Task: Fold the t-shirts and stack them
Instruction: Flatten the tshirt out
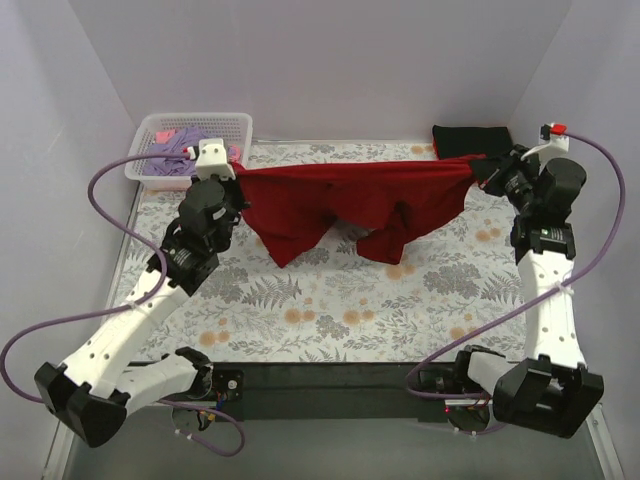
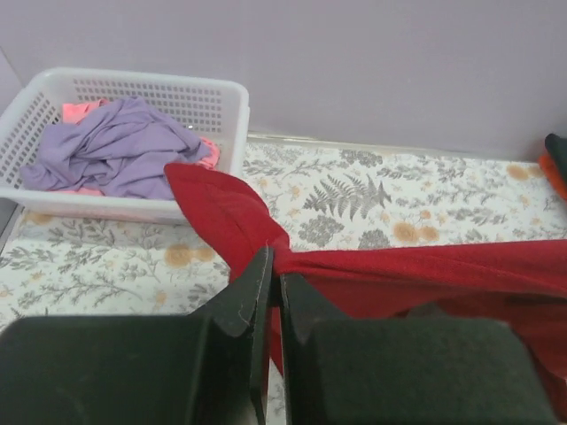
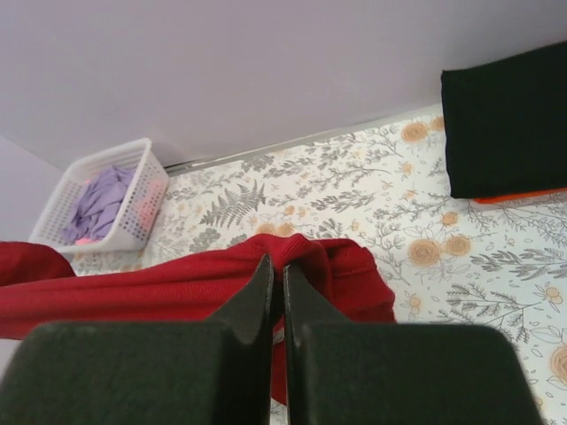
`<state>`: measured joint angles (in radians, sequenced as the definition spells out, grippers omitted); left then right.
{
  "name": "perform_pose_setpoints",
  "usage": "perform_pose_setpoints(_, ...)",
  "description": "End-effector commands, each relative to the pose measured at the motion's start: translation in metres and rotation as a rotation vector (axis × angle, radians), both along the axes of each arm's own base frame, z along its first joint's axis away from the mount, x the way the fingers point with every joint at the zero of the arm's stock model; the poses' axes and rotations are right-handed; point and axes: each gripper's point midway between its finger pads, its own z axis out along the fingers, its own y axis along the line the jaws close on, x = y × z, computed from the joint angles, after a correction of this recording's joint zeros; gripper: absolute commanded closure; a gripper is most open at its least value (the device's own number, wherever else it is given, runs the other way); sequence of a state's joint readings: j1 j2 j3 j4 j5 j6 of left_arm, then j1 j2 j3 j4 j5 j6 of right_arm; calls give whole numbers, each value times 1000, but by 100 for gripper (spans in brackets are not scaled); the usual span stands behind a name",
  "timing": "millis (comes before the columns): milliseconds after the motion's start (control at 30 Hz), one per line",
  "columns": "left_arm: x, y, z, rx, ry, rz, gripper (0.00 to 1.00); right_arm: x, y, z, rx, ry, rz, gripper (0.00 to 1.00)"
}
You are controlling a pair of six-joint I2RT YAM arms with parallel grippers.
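A deep-red t-shirt (image 1: 350,195) hangs stretched between my two grippers above the far half of the table; its lower edge sags in folds toward the cloth. My left gripper (image 1: 236,175) is shut on its left end, seen close in the left wrist view (image 2: 273,262) with the red shirt (image 2: 425,270) running right. My right gripper (image 1: 480,170) is shut on its right end, seen in the right wrist view (image 3: 276,270) with the red shirt (image 3: 168,288). A folded black t-shirt (image 1: 470,140) lies at the far right on an orange-red one (image 3: 518,197). Lavender (image 2: 115,146) and pink t-shirts lie in the basket.
A white lattice basket (image 1: 160,125) stands at the far left corner, also in the left wrist view (image 2: 177,93). The floral table cloth (image 1: 330,310) covers the table. Purple walls close the back and both sides. Purple cables loop beside both arms.
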<state>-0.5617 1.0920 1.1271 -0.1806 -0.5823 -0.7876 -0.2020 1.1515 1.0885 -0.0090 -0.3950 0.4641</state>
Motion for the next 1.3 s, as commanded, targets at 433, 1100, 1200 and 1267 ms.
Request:
perform_pose_setpoints(433,-87,76,-2,-40,9,121,100,-91,-20,28,-158,-64,-131,99)
perform_pose_setpoints(1100,-86,76,165,112,-252,58,100,-151,-26,171,-325,-270,-259,99)
perform_pose_setpoints(1200,-42,62,140,239,-234,103,100,-116,-26,132,-286,-154,-194,99)
perform_pose_setpoints(1267,-8,48,100,337,-166,117,100,-88,-25,102,-253,-73,-140,99)
